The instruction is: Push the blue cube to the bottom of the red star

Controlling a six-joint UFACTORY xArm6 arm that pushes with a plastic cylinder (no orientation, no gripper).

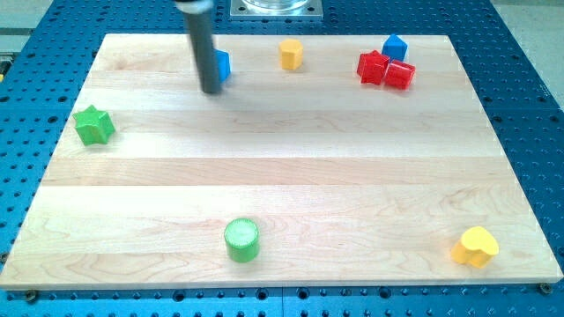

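Observation:
The red star (372, 67) lies near the view's top right, touching a red cylinder (400, 75) on its right. A blue triangular block sits just above and to the right of the star, close to it. A second blue block (222, 64) sits at the view's top left-centre, partly hidden behind my rod. My tip (211, 90) rests on the board just below and left of that second blue block, far to the left of the red star.
A yellow hexagonal block (291, 54) sits at the top centre. A green star (93, 125) is at the left edge, a green cylinder (241, 239) at bottom centre, a yellow heart (475, 246) at bottom right.

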